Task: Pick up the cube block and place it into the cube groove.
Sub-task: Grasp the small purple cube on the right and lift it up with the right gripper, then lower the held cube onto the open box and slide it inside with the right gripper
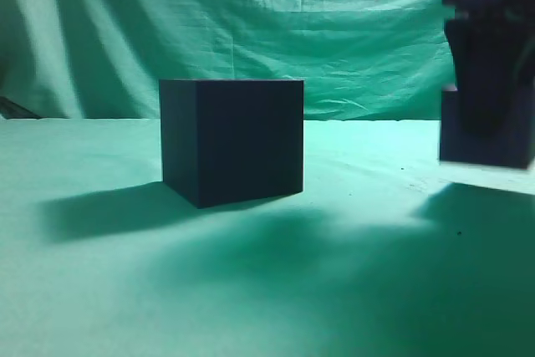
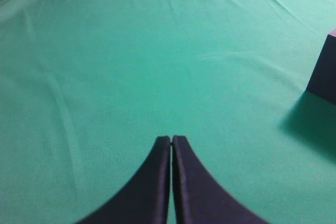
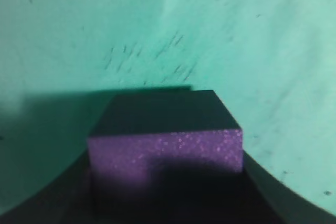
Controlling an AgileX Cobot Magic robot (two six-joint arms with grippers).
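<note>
Two dark blocks on green tabletop (image 1: 100, 290). Cube groove (image 1: 232, 140) rests centre. Cube block (image 3: 165, 150) at far rt, lifted clear of cloth, clamped in rt gripper (image 1: 489, 119) jaws. Lt gripper (image 2: 171, 140) jaws together, empty, low over cloth.

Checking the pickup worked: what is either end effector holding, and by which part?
The right end effector holds the cube block by its opposite sides, lifted off the cloth. The left end effector is shut, empty.
</note>
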